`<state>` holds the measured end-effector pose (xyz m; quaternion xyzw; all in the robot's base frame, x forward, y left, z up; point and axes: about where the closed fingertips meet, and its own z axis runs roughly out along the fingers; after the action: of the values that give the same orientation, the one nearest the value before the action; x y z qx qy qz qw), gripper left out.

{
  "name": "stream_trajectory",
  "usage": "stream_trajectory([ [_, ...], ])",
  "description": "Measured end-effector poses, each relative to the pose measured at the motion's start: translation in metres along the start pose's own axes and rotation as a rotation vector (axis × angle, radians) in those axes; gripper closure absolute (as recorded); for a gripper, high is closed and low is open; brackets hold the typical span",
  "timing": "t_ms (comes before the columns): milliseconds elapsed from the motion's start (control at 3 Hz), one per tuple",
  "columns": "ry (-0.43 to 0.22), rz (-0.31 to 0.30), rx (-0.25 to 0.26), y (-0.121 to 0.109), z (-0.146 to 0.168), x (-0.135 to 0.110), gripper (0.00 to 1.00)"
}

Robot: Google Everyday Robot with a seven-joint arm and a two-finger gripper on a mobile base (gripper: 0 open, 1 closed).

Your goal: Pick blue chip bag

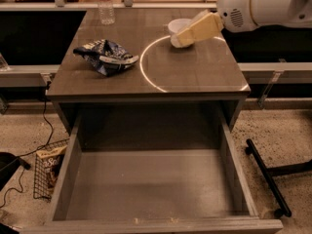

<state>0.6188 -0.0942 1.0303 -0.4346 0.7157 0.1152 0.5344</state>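
Note:
The blue chip bag (pixel 106 56) lies crumpled on the left side of the brown tabletop (pixel 195 72); it is dark navy with white patches. My gripper (pixel 181 39) reaches in from the upper right on a white arm, its cream-coloured fingers pointing left and down over the white bowl (pixel 176 25), which they partly hide. The gripper is well to the right of the bag and does not touch it.
A clear water bottle (pixel 105 6) stands at the table's back left. A deep open drawer (pixel 151 184) juts out below the tabletop. A wire basket (pixel 48 172) with a tan snack bag sits on the floor at left. A black bar (pixel 268 177) lies on the floor at right.

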Motion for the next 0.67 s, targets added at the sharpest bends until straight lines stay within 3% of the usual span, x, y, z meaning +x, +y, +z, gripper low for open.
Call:
stream_trajectory([
  [333, 0.0, 0.0, 0.0, 0.0, 0.0, 0.0, 0.0],
  [667, 0.04, -0.018, -0.018, 0.005, 0.024, 0.002, 0.0],
])
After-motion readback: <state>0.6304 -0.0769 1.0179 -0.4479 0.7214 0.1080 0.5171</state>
